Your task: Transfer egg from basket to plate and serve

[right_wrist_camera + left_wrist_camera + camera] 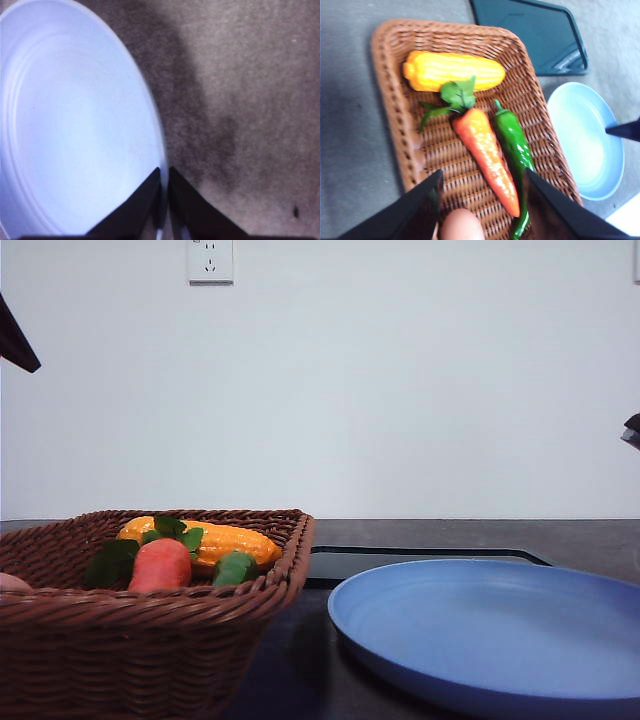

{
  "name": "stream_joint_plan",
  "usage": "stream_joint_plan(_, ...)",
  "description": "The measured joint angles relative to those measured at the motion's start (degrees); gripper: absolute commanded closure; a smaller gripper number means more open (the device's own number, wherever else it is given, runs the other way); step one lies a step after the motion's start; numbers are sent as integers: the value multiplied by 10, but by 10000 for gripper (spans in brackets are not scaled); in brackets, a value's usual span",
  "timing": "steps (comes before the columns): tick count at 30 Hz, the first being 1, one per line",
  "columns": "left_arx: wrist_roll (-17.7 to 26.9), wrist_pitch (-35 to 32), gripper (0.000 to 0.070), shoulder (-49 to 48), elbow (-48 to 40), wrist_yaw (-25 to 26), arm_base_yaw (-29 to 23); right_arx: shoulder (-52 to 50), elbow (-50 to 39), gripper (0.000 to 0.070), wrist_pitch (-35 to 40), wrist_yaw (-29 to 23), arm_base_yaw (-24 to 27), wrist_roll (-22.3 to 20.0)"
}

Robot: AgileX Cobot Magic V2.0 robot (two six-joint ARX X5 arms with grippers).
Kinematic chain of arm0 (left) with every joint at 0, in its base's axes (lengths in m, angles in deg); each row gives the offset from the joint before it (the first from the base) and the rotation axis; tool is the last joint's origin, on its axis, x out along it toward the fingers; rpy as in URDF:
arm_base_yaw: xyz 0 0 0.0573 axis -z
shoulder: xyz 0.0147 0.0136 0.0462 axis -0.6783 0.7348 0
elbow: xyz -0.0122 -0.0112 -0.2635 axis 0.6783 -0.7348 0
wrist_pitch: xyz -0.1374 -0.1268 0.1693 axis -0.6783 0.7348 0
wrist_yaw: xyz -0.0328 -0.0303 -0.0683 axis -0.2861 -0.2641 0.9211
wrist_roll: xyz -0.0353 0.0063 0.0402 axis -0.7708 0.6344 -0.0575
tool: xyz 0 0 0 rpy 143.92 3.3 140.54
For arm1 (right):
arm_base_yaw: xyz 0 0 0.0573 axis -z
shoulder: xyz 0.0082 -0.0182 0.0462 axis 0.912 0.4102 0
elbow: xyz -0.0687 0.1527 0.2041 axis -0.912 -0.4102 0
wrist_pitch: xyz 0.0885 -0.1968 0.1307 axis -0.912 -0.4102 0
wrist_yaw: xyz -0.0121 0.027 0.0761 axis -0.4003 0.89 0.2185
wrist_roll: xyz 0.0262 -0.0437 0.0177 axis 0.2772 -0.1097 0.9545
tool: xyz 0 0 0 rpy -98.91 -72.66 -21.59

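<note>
The pinkish-brown egg (462,226) lies at the near end of the brown wicker basket (395,115), and its top peeks over the rim (9,582). My left gripper (483,173) hangs open over the basket, its fingers on either side of the egg and above it. The light blue plate (500,630) sits to the right of the basket. My right gripper (165,170) is slightly open, its tips on either side of the plate's (75,125) right rim. I cannot tell whether they touch the rim.
A yellow corn cob (452,71), an orange carrot (487,155) with green leaves and a green pepper (515,145) share the basket with the egg. A flat black tray (530,35) lies behind the plate. Grey tabletop (250,100) extends right of the plate.
</note>
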Motion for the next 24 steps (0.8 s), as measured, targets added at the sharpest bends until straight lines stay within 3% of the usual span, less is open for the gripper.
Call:
stream_joint_plan(9,-8,42,319,0,17,-17,61,-98,0,700,-20,-1,16,21)
stream_joint_plan(13,-8,89,319,0,43,-76,127,-150,0,700,-30,-1,30,28)
stream_joint_plan(19,-15,160,319,23,76,-214,238,-191,0,700,-33,-1,47,40)
stream_joint_plan(24,-33,171,319,72,82,-258,302,-201,0,700,-33,-1,49,44)
